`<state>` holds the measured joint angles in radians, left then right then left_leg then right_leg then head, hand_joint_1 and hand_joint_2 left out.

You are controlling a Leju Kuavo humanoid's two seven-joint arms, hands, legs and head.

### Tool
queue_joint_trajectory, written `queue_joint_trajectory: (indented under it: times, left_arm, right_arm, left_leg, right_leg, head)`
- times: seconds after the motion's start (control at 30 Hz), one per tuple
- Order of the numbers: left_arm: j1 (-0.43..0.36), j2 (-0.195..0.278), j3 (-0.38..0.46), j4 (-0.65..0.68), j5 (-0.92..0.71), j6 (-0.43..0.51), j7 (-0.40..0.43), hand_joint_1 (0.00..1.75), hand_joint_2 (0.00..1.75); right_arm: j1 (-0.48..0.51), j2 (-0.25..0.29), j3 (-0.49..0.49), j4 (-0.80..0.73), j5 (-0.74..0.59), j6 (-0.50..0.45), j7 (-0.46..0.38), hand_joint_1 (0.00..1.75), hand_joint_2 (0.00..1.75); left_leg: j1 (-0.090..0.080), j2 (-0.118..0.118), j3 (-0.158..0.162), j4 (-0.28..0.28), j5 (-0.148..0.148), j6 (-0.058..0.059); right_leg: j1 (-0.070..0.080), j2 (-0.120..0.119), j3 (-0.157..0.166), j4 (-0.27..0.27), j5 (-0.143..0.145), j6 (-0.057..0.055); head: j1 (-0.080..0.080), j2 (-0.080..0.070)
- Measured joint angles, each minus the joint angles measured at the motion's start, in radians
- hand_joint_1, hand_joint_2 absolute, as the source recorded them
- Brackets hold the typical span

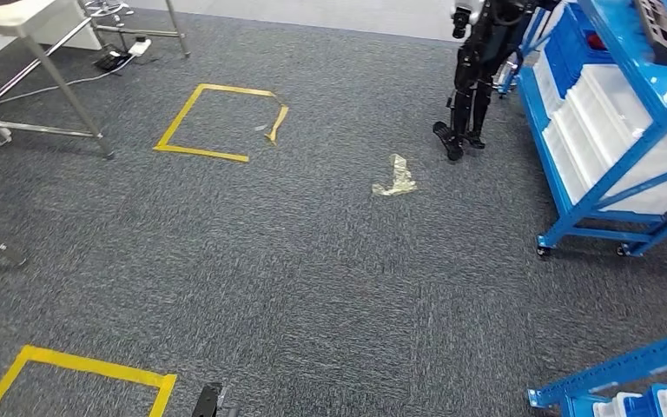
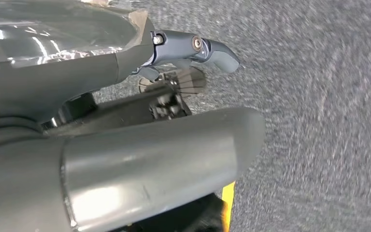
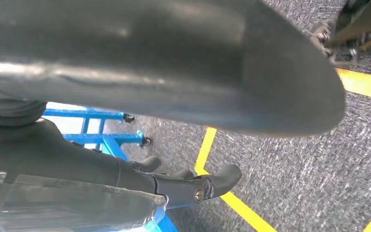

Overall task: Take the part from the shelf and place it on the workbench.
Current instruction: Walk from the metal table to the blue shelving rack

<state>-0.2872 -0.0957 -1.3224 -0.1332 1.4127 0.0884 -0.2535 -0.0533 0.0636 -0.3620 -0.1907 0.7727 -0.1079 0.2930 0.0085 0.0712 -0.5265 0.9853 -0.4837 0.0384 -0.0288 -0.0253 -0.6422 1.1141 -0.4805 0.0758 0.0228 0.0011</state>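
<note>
We see a blue shelf [image 1: 612, 130] at far right w/ white bins and a dark part [image 1: 663, 30] on its top level, well apart from both hands. Left hand [image 2: 193, 53] hangs over grey carpet [image 1: 313, 261], fingers [image 2: 220, 53] stretched out, nothing in them. Right hand [image 3: 193, 186] likewise: fingers [image 3: 222, 178] loosely extended, holding nothing, above yellow tape [image 3: 205, 150] on carpet. Bench [image 1: 17, 35] stands far left. Another robot [image 1: 478, 69] stands beside the shelf.

Head view looks down from high across carpet [image 1: 330, 261]; both wrist views look close along it.
</note>
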Motion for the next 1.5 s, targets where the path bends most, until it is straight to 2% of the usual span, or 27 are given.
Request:
queue_joint_trajectory:
  times: [0.07,0.1,0.17,0.2,0.27,0.3,0.37,0.4,0.43,0.47,0.53,0.6,0.67,0.73,0.83,0.9,0.93,0.97,1.03,1.1,1.13,1.2,1.27,1.33,1.4,1.43,1.5]
  left_arm:
    - [-0.005,0.001,-0.006,0.0,0.001,-0.003,0.002,0.0,0.0]
    - [-0.007,0.002,-0.008,0.0,0.003,-0.003,0.004,0.0,0.0]
    - [-0.009,0.002,-0.012,0.0,0.01,-0.003,0.006,0.0,0.0]
    - [-0.009,0.002,-0.012,-0.001,0.014,-0.003,0.006,0.0,0.0]
    - [-0.005,0.005,-0.012,-0.001,0.033,-0.002,-0.003,0.0,0.0]
    - [0.002,0.008,-0.011,-0.001,0.044,0.001,-0.009,0.0,0.0]
    - [0.03,0.011,-0.008,-0.001,0.062,0.007,-0.019,0.0,0.0]
    - [0.048,0.013,-0.006,-0.001,0.066,0.01,-0.023,0.0,0.0]
    - [0.064,0.013,-0.005,-0.001,0.068,0.011,-0.027,0.0,0.0]
    - [0.077,0.014,-0.005,-0.001,0.069,0.011,-0.029,0.0,0.0]
    - [0.092,0.017,-0.003,-0.001,0.069,0.012,-0.031,0.0,0.0]
    - [0.096,0.019,0.0,-0.001,0.069,0.01,-0.032,0.0,0.0]
    - [0.097,0.021,0.002,-0.001,0.069,0.004,-0.032,0.0,0.0]
    - [0.1,0.027,0.003,-0.001,0.071,-0.007,-0.035,0.0,0.0]
    - [0.116,0.043,0.01,-0.001,0.086,-0.008,-0.058,0.0,0.0]
    - [0.127,0.052,0.021,0.0,0.101,0.003,-0.078,0.0,0.0]
    - [0.13,0.055,0.026,0.0,0.107,0.007,-0.086,0.0,0.0]
    - [0.131,0.057,0.031,0.0,0.109,0.01,-0.092,0.0,0.0]
    - [0.131,0.059,0.038,0.0,0.113,0.012,-0.099,0.0,0.0]
    - [0.131,0.063,0.044,0.0,0.117,0.011,-0.103,0.0,0.0]
    - [0.13,0.066,0.047,0.0,0.118,0.01,-0.105,0.0,0.0]
    - [0.126,0.069,0.052,-0.001,0.121,0.005,-0.111,0.0,0.0]
    - [0.118,0.072,0.057,-0.001,0.122,-0.001,-0.117,0.0,0.0]
    - [0.11,0.077,0.059,-0.001,0.122,-0.005,-0.119,0.0,0.0]
    - [0.107,0.08,0.062,-0.001,0.131,-0.004,-0.117,0.0,0.0]
    - [0.105,0.082,0.065,-0.001,0.137,-0.002,-0.117,0.0,0.0]
    - [0.1,0.087,0.074,-0.001,0.149,0.001,-0.117,0.0,0.0]
  right_arm:
    - [-0.002,0.003,-0.003,0.0,0.007,0.0,-0.002,0.0,0.0]
    - [-0.003,0.004,-0.004,0.0,0.013,0.001,-0.004,0.0,0.0]
    - [-0.002,0.005,-0.004,0.0,0.029,0.003,-0.01,0.0,0.0]
    - [-0.001,0.004,-0.004,0.0,0.037,0.004,-0.015,0.0,0.0]
    - [-0.002,0.003,-0.003,0.0,0.055,0.007,-0.024,0.0,0.0]
    - [-0.003,0.003,-0.003,0.0,0.064,0.012,-0.023,0.0,0.0]
    - [-0.002,0.004,-0.001,0.0,0.08,0.022,-0.017,0.0,0.0]
    - [0.0,0.006,0.001,0.0,0.087,0.024,-0.014,0.0,0.0]
    - [0.003,0.007,0.002,0.0,0.092,0.024,-0.014,0.0,0.0]
    - [0.007,0.008,0.004,0.0,0.096,0.024,-0.015,0.0,0.0]
    - [0.012,0.011,0.007,0.0,0.099,0.023,-0.016,0.0,0.0]
    - [0.013,0.015,0.01,0.0,0.1,0.022,-0.018,0.0,0.0]
    - [0.015,0.017,0.013,0.0,0.106,0.023,-0.023,0.0,0.0]
    - [0.017,0.017,0.02,0.0,0.123,0.03,-0.036,0.0,0.0]
    - [0.011,0.016,0.035,0.0,0.147,0.046,-0.059,0.0,0.0]
    - [0.01,0.013,0.044,0.0,0.157,0.054,-0.071,0.0,0.0]
    - [0.011,0.012,0.047,0.0,0.16,0.056,-0.075,0.0,0.0]
    - [0.012,0.01,0.05,0.0,0.163,0.057,-0.078,0.0,0.0]
    - [0.009,0.008,0.055,0.0,0.168,0.057,-0.084,0.0,0.0]
    - [0.004,0.008,0.06,0.0,0.171,0.057,-0.091,0.0,0.0]
    - [0.002,0.009,0.062,0.0,0.173,0.057,-0.095,0.0,0.0]
    - [0.002,0.008,0.063,0.0,0.173,0.055,-0.103,0.0,0.0]
    - [-0.002,0.006,0.063,0.0,0.174,0.055,-0.111,0.0,0.0]
    - [-0.016,0.005,0.063,0.0,0.175,0.056,-0.113,0.0,0.0]
    - [-0.031,0.006,0.064,0.0,0.179,0.063,-0.11,0.0,0.0]
    - [-0.037,0.007,0.064,0.0,0.181,0.068,-0.106,0.0,0.0]
    - [-0.045,0.008,0.067,0.0,0.187,0.079,-0.099,0.0,0.0]
  left_leg:
    - [-0.004,0.018,0.006,0.002,-0.008,-0.014]
    - [-0.006,0.026,0.009,0.002,-0.012,-0.02]
    - [-0.004,0.038,0.016,0.001,-0.017,-0.032]
    - [-0.001,0.027,0.016,0.008,-0.024,-0.038]
    - [0.005,-0.023,-0.013,0.076,-0.071,-0.045]
    - [0.005,-0.049,-0.044,0.142,-0.107,-0.046]
    - [0.005,-0.07,-0.112,0.276,-0.161,-0.044]
    - [0.005,-0.073,-0.131,0.304,-0.161,-0.042]
    - [0.005,-0.075,-0.13,0.293,-0.14,-0.039]
    - [0.005,-0.08,-0.112,0.243,-0.104,-0.036]
    - [0.008,-0.122,-0.054,0.105,-0.032,-0.03]
    - [0.006,-0.151,-0.024,0.033,-0.006,-0.025]
    - [0.0,-0.136,-0.022,0.025,-0.003,-0.015]
    - [-0.001,-0.113,-0.016,0.015,0.005,0.0]
    - [-0.002,-0.067,-0.013,0.008,0.009,0.013]
    - [-0.005,-0.037,-0.015,0.008,0.007,0.014]
    - [-0.005,-0.025,-0.015,0.008,0.006,0.013]
    - [-0.004,-0.014,-0.014,0.008,0.005,0.011]
    - [-0.006,0.005,-0.01,0.01,0.0,0.003]
    - [-0.01,0.021,-0.004,0.013,-0.008,-0.009]
    - [-0.012,0.029,0.0,0.013,-0.01,-0.016]
    - [-0.007,0.04,0.006,0.013,-0.014,-0.028]
    - [0.0,0.006,-0.008,0.053,-0.046,-0.039]
    - [0.004,-0.049,-0.065,0.174,-0.111,-0.044]
    - [0.004,-0.069,-0.121,0.282,-0.144,-0.044]
    - [0.004,-0.072,-0.128,0.288,-0.131,-0.043]
    - [0.005,-0.088,-0.094,0.198,-0.063,-0.039]
  right_leg:
    - [0.003,-0.029,0.057,-0.098,0.031,-0.005]
    - [0.006,-0.032,0.063,-0.108,0.034,-0.013]
    - [0.007,-0.012,0.061,-0.107,0.035,-0.031]
    - [0.005,-0.003,0.06,-0.108,0.036,-0.037]
    - [0.0,0.017,0.062,-0.11,0.039,-0.053]
    - [0.001,0.028,0.062,-0.11,0.039,-0.058]
    - [0.007,0.052,0.062,-0.11,0.039,-0.065]
    - [0.009,0.067,0.062,-0.11,0.038,-0.065]
    - [0.01,0.082,0.064,-0.109,0.038,-0.065]
    - [0.01,0.095,0.065,-0.109,0.038,-0.065]
    - [0.013,0.118,0.066,-0.106,0.037,-0.063]
    - [0.016,0.134,0.06,-0.104,0.037,-0.056]
    - [0.015,0.151,0.052,-0.108,0.04,-0.042]
    - [0.015,0.126,0.035,-0.085,0.029,-0.035]
    - [0.018,0.052,-0.046,0.082,-0.053,-0.043]
    - [0.014,0.038,-0.094,0.185,-0.09,-0.038]
    - [0.011,0.034,-0.09,0.184,-0.087,-0.03]
    - [0.008,0.027,-0.063,0.14,-0.069,-0.02]
    - [0.005,-0.009,0.022,-0.007,-0.021,-0.006]
    - [0.008,-0.037,0.073,-0.093,0.007,-0.013]
    - [0.011,-0.037,0.074,-0.1,0.011,-0.021]
    - [0.011,-0.016,0.072,-0.102,0.015,-0.037]
    - [0.005,0.005,0.074,-0.105,0.019,-0.052]
    - [0.005,0.028,0.074,-0.106,0.024,-0.064]
    - [0.01,0.056,0.073,-0.105,0.026,-0.069]
    - [0.012,0.07,0.073,-0.105,0.027,-0.07]
    - [0.013,0.095,0.076,-0.104,0.027,-0.069]
  head:
    - [0.0,0.0]
    - [-0.001,0.0]
    - [-0.002,0.0]
    - [-0.003,0.0]
    - [-0.005,0.0]
    - [-0.006,0.0]
    - [-0.007,0.0]
    - [-0.007,0.0]
    - [-0.007,0.0]
    - [-0.007,0.0]
    - [-0.007,0.0]
    - [-0.006,0.0]
    - [-0.006,0.0]
    - [-0.005,0.0]
    - [0.002,0.0]
    - [0.002,0.0]
    - [0.003,0.0]
    - [0.003,0.0]
    - [0.005,0.0]
    - [0.003,0.0]
    - [0.001,0.0]
    - [-0.002,0.0]
    - [-0.005,0.0]
    - [-0.008,0.0]
    - [-0.009,0.0]
    - [-0.009,0.0]
    - [-0.009,0.0]
